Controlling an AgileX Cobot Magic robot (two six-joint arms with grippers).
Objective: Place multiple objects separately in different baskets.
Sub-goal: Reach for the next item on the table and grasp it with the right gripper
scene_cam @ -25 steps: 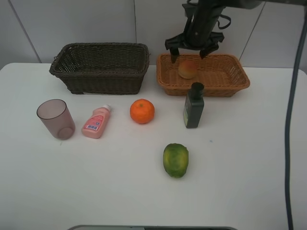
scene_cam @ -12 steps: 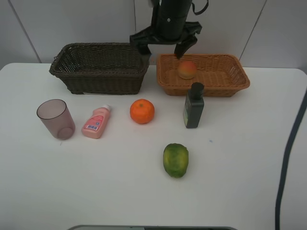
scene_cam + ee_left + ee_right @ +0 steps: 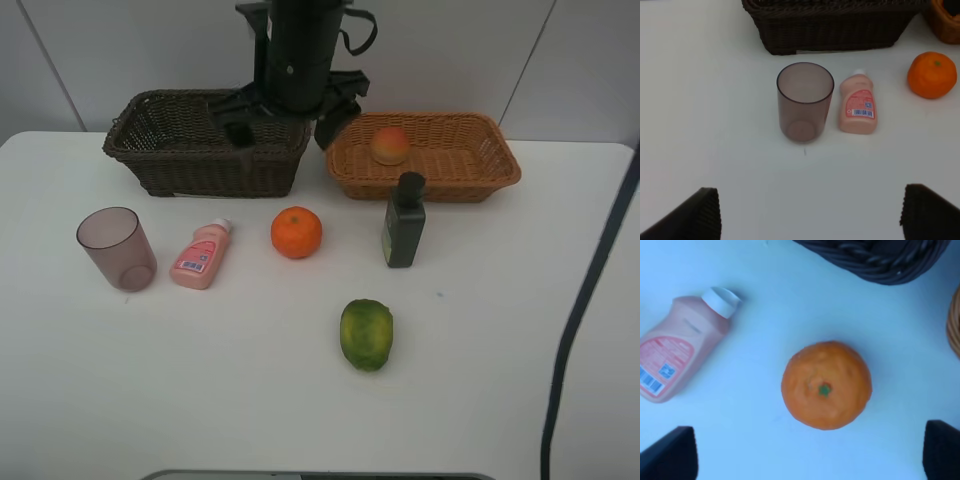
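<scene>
Your right pincer (image 3: 806, 454) stands wide open and empty; the round orange fruit (image 3: 826, 385) lies centred ahead of it, nearward on the white desk (image 3: 765, 315).

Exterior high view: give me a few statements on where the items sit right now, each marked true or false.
1. The red-yellow fruit lies in the tan basket. True.
2. The pink bottle stands upright. False: it lies on its side on the table.
3. The orange is inside the dark basket. False: it sits on the table in front of the baskets.
4. The right gripper is open and holds nothing. True.
5. The green bottle lies in the tan basket. False: it stands upright on the table in front of that basket.
</scene>
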